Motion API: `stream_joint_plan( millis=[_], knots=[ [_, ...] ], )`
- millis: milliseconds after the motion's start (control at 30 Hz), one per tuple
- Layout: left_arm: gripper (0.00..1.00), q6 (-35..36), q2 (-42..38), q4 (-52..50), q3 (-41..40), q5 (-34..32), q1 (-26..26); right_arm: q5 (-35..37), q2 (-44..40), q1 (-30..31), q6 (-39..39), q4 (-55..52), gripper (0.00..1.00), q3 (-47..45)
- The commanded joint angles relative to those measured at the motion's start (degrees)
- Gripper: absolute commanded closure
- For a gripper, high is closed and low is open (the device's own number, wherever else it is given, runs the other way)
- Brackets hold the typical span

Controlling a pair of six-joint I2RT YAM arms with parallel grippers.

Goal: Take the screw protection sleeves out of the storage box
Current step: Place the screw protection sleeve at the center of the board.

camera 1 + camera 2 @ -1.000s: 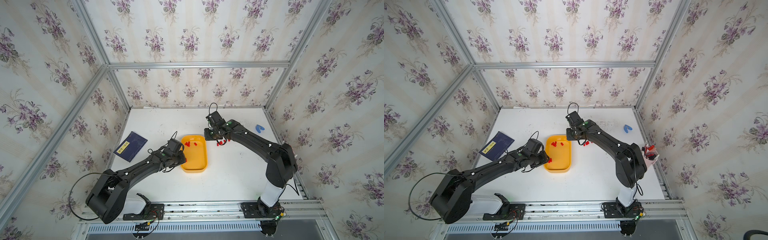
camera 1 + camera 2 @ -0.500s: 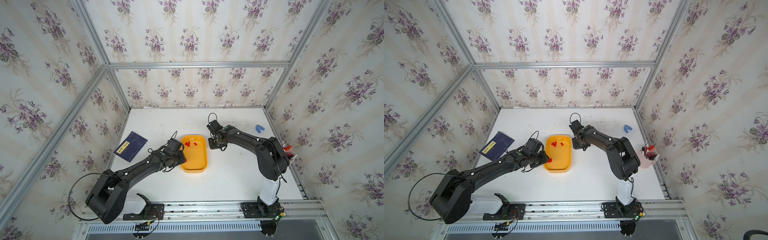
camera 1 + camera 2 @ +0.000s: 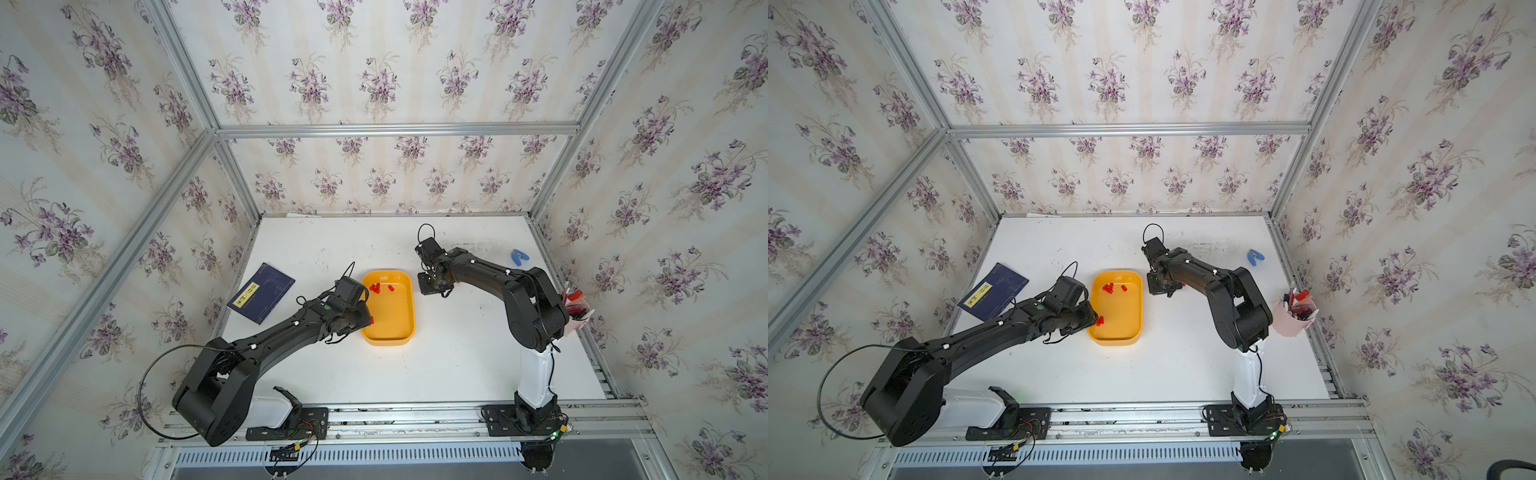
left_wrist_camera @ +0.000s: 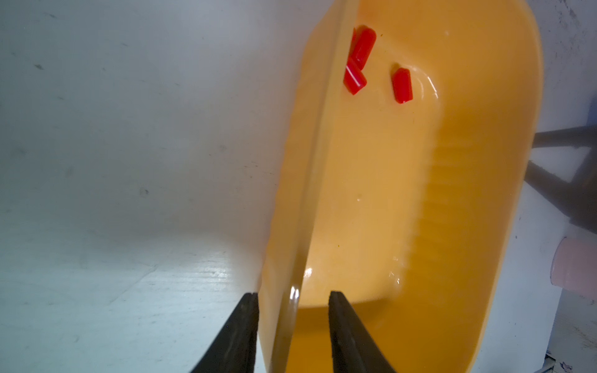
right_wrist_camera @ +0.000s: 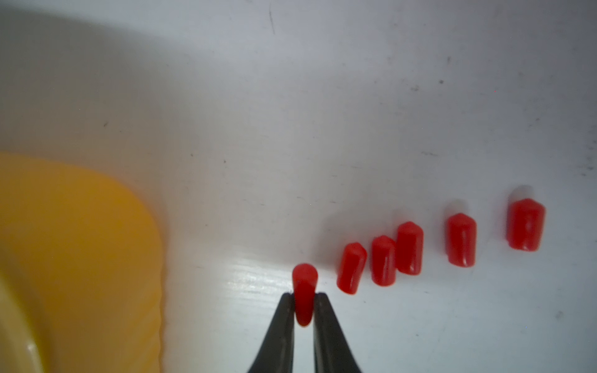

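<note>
The yellow-orange storage box (image 3: 409, 316) (image 3: 1139, 316) lies mid-table. Four red screw protection sleeves (image 3: 376, 286) (image 4: 402, 85) rest at its far end. Two more sleeves lie by its left wall. My left gripper (image 4: 294, 295) (image 3: 365, 320) straddles that wall, one finger outside and one inside, part open. Right of the box (image 5: 80, 242), my right gripper (image 5: 304, 295) (image 3: 432, 287) is low over the table. It is shut on one red sleeve (image 5: 304, 284) at the end of a row of several sleeves (image 5: 408, 248) on the table.
A dark blue booklet (image 3: 262, 293) lies at the left edge. At the right edge stands a pink cup (image 3: 1292, 320) of red-capped pens. A small blue clip (image 3: 518, 257) sits at the back right. The cage's wallpapered walls stand close round the table.
My right gripper has come down toward the table beside the box, and its arm has folded back a little. The left arm and the box have not moved.
</note>
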Motion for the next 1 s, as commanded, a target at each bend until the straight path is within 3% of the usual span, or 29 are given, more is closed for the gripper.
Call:
stream_joint_plan(
  millis=[0, 533, 967],
  knots=[
    [0.58, 0.49, 0.25, -0.11, 0.48, -0.48, 0.03, 0.64, 0.38, -0.03, -0.89, -0.11, 0.84, 0.37],
    [0.58, 0.58, 0.27, -0.11, 0.50, -0.22, 0.03, 0.42, 1.10, -0.24, -0.74, 0.06, 0.82, -0.53],
    [0.57, 0.99, -0.85, -1.48, 1.33, -1.14, 0.03, 0.78, 0.50, -0.30, -0.70, 0.36, 0.72, -0.66]
  ],
)
